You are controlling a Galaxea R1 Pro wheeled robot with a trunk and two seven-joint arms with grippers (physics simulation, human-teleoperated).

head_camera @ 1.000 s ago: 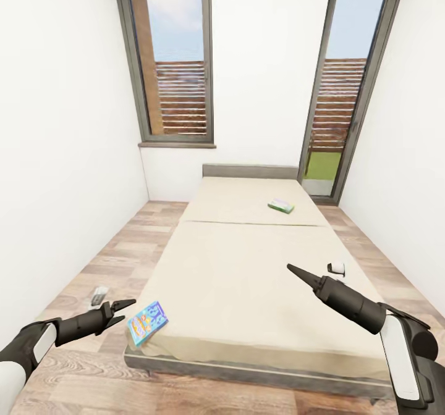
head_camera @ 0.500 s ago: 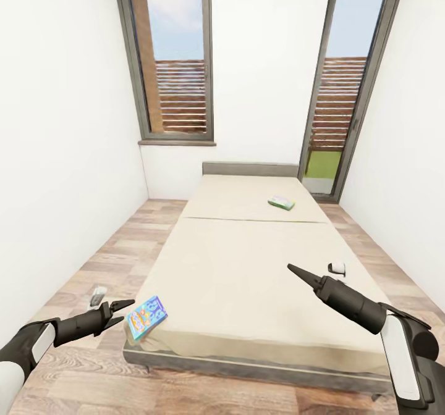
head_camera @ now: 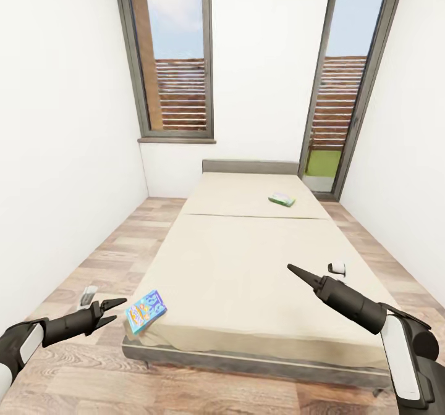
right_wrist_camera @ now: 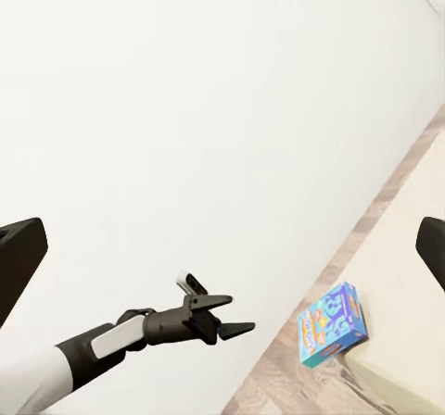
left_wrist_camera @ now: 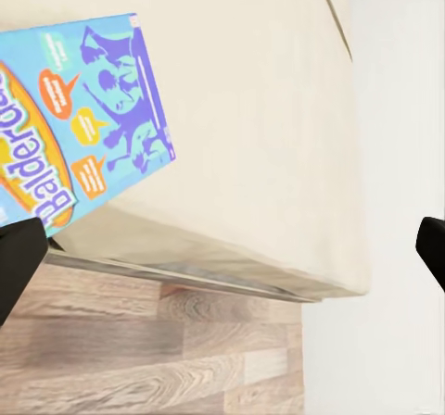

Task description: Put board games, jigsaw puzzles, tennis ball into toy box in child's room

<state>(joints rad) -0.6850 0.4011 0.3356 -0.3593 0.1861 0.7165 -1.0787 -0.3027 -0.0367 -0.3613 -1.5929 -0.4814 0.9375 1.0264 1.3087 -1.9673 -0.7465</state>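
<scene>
Your left gripper (head_camera: 112,310) has its fingers (head_camera: 115,303) spread open with nothing between them, hovering over the wood floor (head_camera: 80,372) just beside the foot corner of the bed (head_camera: 247,267). The blue board game (head_camera: 146,310) lies on that corner, overhanging the mattress edge, just beyond your left fingertips and not touching them. Your right gripper (head_camera: 295,271) hangs above the bed's foot half with its fingers spread wide open, holding nothing. The white-green board game (head_camera: 282,199) lies on the bed near the headboard (head_camera: 250,167). The small white object (head_camera: 337,269) near the bed's side edge is your right wrist camera.
</scene>
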